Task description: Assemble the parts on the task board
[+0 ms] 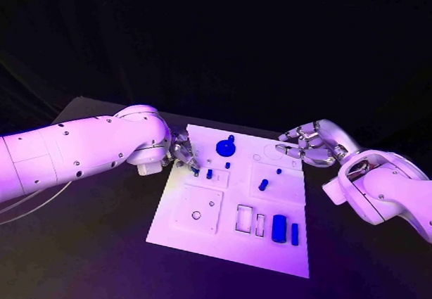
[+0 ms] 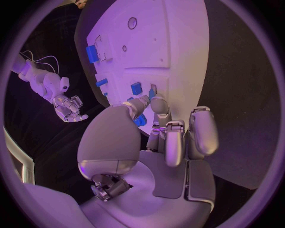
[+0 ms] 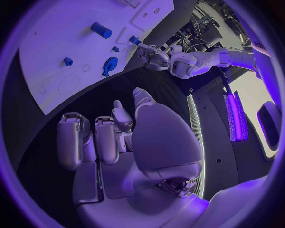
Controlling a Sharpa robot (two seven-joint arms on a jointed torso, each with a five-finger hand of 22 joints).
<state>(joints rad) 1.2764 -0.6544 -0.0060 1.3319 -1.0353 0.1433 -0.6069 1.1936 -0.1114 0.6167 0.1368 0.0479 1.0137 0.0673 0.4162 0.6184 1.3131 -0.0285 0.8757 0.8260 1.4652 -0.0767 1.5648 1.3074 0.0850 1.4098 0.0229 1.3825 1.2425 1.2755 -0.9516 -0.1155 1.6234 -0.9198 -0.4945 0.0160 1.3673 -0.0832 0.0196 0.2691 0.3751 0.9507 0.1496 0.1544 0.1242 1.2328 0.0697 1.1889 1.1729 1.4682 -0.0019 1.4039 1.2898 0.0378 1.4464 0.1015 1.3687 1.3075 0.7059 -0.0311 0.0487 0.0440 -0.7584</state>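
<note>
Task board (image 1: 230, 242): centre of black table (image 1: 85, 251).
Left hand (image 1: 182, 154): at board's far left edge, fingertips pinching a small blue part (image 2: 140, 119).
Right hand (image 1: 308, 145): beyond board's far right corner, fingers curled, holding nothing.
Blue gear (image 1: 224, 147): far on board.

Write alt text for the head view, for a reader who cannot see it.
A white task board lies on a black table with small blue parts on it, including a round gear-like piece near the far edge. The left hand reaches over the board's left far corner at a small blue part; the right hand hovers at its far right corner, holding nothing.
</note>
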